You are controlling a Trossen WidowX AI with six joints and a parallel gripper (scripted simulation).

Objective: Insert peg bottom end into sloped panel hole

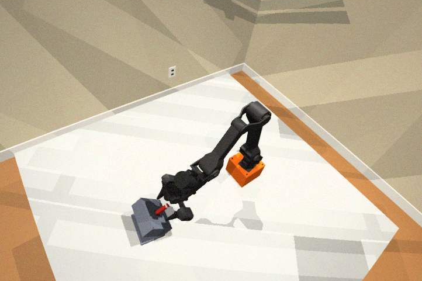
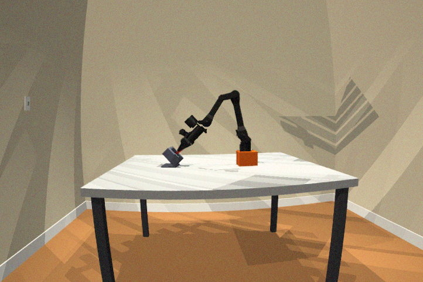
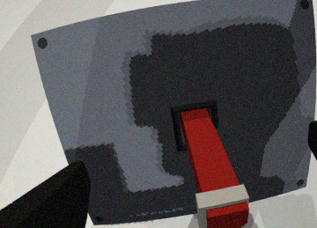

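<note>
Gripper is spread wide w/ nothing in its grasp; in the wrist view one black finger sits at lower left and the other is just a sliver at the right edge, both apart from the peg. Peg: red, square-section bar w/ a pale grey band near its free end, flat sides lined up w/ the hole. Its far end sits inside that square dark hole, roughly mid-face of the sloped panel. Panel: matte grey-blue plate, small round dots at its corners, dark shadow patches across it. In the top view the peg sticks out of the panel toward the black arm. Arm base: orange block on the white streaked table.
</note>
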